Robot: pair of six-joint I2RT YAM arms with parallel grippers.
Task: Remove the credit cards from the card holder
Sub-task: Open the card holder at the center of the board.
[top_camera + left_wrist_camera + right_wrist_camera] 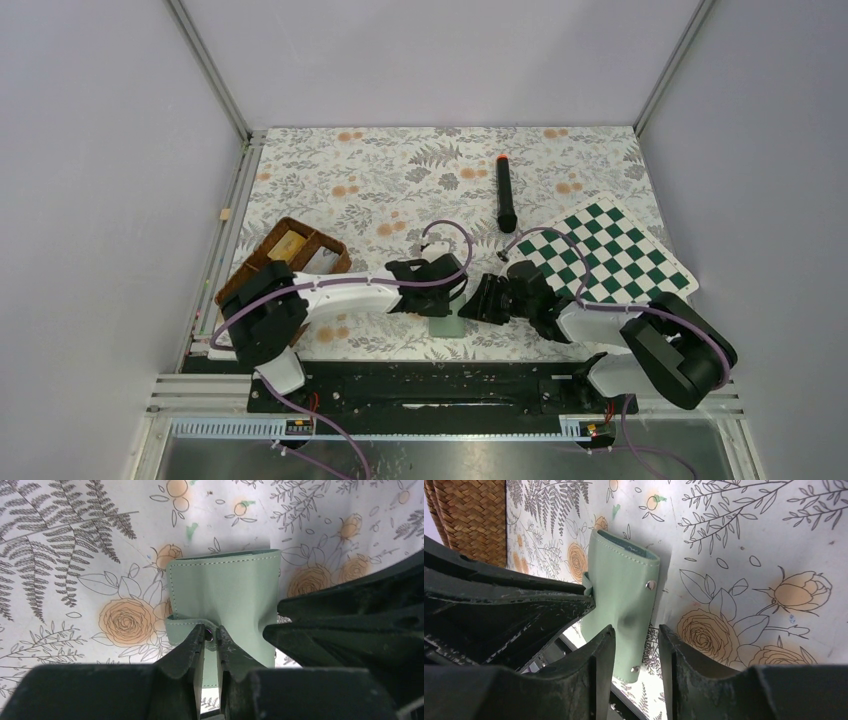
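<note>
- At the near edge of the counter (400, 180), between the two arms, the card holder (445, 326) lies on the floral cloth. It is folded shut with its sage-green outer face up.
- Left jaws: closed on the card holder's strap tab, with a fingertip (192, 647) on each side of the snap stud. The rest of the holder extends away from the tips.
- Right jaws: open, gripping nothing. They stand just beside the holder on its right, tips pointing at it. In the right wrist view, one end of the holder shows through the gap between them.
- The two sets of jaws nearly meet over the holder.
- Elsewhere: wicker tray (262, 268) to the left, chessboard (610, 255) to the right, black stick with orange tip (506, 195) farther back — all apart from the holder.
</note>
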